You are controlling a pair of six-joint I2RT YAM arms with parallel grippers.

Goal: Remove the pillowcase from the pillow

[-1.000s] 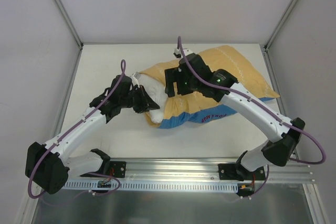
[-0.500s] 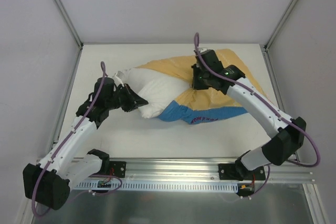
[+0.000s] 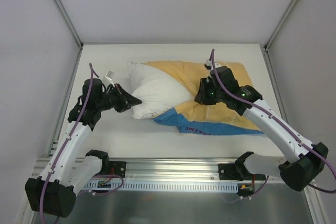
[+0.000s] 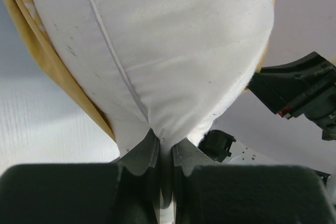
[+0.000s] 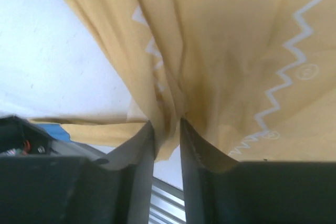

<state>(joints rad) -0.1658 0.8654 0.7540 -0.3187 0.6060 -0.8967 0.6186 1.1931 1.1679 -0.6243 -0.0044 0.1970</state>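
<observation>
The white pillow (image 3: 155,94) lies mid-table with its left half bare and its right half inside the pillowcase (image 3: 218,115), whose yellow-orange face is up and whose blue edge with red lettering faces the front. My left gripper (image 3: 132,101) is shut on the pillow's left corner; in the left wrist view that white corner (image 4: 173,51) is pinched between the jaws of the left gripper (image 4: 166,148). My right gripper (image 3: 202,97) is shut on a fold of the yellow pillowcase (image 5: 236,40) near its opening, with the cloth bunched between the fingers of the right gripper (image 5: 168,125).
A small white connector (image 3: 110,74) sticks up from my left gripper, just left of the pillow. The metal rail (image 3: 173,174) runs along the near table edge, and frame posts (image 3: 60,9) rise at the back corners. The right arm (image 4: 299,95) reaches over the pillowcase from the front right.
My left gripper has drawn the pillow leftward while my right gripper moved right and nearer with the pillowcase. More white pillow now lies bare, and the case lies flatter.
</observation>
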